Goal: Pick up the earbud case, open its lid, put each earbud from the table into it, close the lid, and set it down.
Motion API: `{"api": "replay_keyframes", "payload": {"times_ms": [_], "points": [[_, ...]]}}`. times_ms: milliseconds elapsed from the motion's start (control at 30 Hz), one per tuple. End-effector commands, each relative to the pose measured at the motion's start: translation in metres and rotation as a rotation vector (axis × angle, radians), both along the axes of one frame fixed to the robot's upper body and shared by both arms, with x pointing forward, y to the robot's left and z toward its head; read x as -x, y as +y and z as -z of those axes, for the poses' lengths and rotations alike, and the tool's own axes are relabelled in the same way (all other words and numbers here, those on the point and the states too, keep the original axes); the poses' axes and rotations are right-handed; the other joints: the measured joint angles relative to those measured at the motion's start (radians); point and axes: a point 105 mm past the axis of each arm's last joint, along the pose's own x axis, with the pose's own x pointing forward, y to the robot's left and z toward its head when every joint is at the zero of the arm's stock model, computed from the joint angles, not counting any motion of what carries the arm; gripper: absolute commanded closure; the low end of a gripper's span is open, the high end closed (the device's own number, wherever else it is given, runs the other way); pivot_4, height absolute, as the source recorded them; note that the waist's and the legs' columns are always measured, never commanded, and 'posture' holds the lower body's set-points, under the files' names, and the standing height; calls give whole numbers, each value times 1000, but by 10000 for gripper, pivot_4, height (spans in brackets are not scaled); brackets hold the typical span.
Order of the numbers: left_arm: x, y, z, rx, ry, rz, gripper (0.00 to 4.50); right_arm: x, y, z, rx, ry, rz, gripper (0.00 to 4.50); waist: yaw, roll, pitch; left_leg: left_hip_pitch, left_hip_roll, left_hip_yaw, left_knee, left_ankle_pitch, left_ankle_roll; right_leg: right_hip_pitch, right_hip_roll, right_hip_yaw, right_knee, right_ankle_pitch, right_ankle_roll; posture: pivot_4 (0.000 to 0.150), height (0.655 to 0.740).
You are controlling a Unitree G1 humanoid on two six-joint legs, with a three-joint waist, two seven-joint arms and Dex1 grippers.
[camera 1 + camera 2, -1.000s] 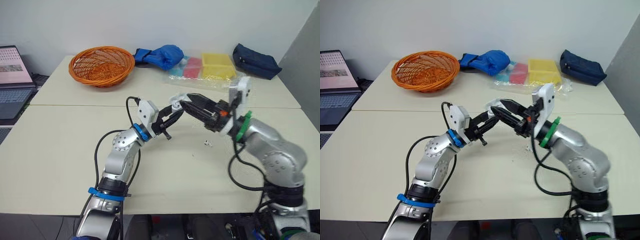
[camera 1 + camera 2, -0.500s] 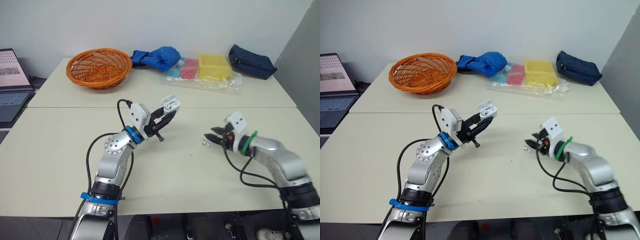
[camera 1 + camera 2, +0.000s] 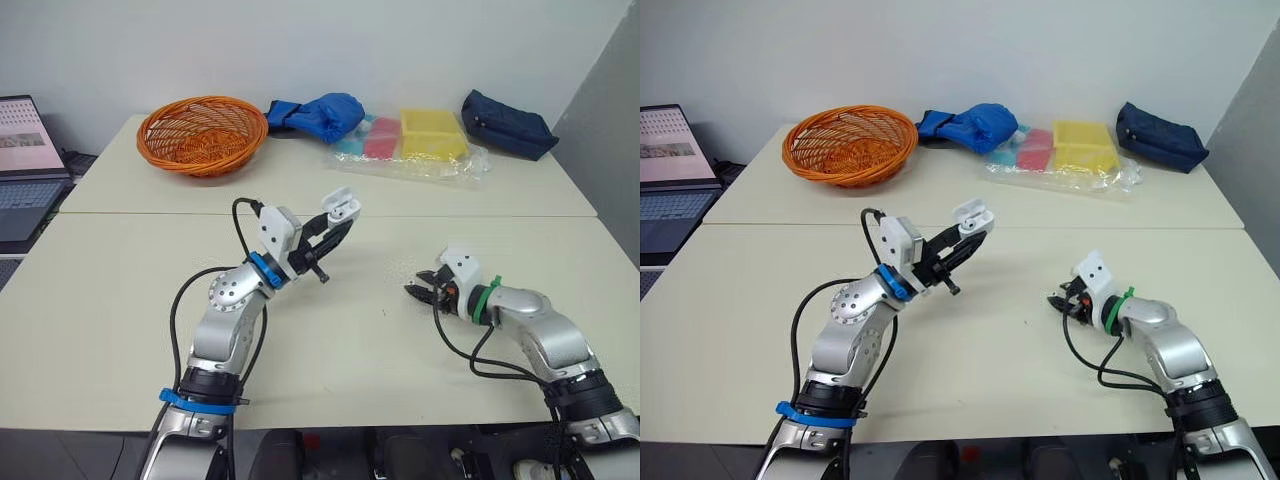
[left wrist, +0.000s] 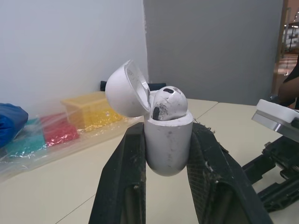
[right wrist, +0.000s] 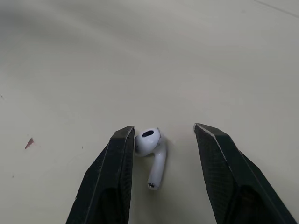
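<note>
the left tool [image 4: 166, 135] is closed on the earbud case [image 4: 168, 151], its two black fingers [image 4: 122, 186] pressing the case's rounded body from either side. it holds the case upright, raised above the table [image 3: 120, 290]. the lid [image 4: 122, 91] is swung open and tilted back on its hinge. one earbud [image 4: 169, 103] sits in the case's mouth with its rounded head sticking up above the rim.

the right tool [image 5: 163, 128] is down at the table surface, at about four o'clock from the left one and well apart from it, taking twelve o'clock as straight away from the robot. its fingers [image 5: 112, 186] are partly open and grip nothing. the second earbud [image 5: 152, 151] lies flat on the table between them, its head right against one finger and clear of the other.

further out, at the far side of the table, an orange wicker basket [image 3: 202, 132] stands at about eleven o'clock. a blue bag [image 3: 320, 112] lies just beside it toward twelve. a clear plastic bag [image 3: 410, 158] with a yellow box [image 3: 433, 132] on it is at about one o'clock. a dark pouch [image 3: 508, 122] rests near the far corner at two o'clock. an open laptop [image 3: 22, 150] sits off the table's edge at ten o'clock.
</note>
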Motion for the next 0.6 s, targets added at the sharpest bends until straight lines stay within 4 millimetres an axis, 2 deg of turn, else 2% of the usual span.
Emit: {"api": "replay_keyframes", "payload": {"times_ms": [33,400,500,600], "points": [[5,-4,-14,16,-51,17,36952,3,9,-6,-2,-25,-33,24205,0,0,0,0,0,0,0,0,0,0,0,0,0,0,0,1500,7400],[4,-4,-16,22,-48,33,36952,1,6,-1,29,-19,-27,24205,0,0,0,1,0,0,0,0,0,0,0,0,0,0,0,1500,7400],[4,-5,-17,31,-46,33,36952,-4,0,1,55,-35,-11,29758,0,0,0,1,0,0,0,0,0,1,0,0,0,0,0,1500,7400],[3,-6,-16,31,-44,30,36952,-8,-1,-2,29,-41,-2,39892,0,0,0,2,0,0,0,0,0,1,0,0,0,0,0,1500,7400]]}}
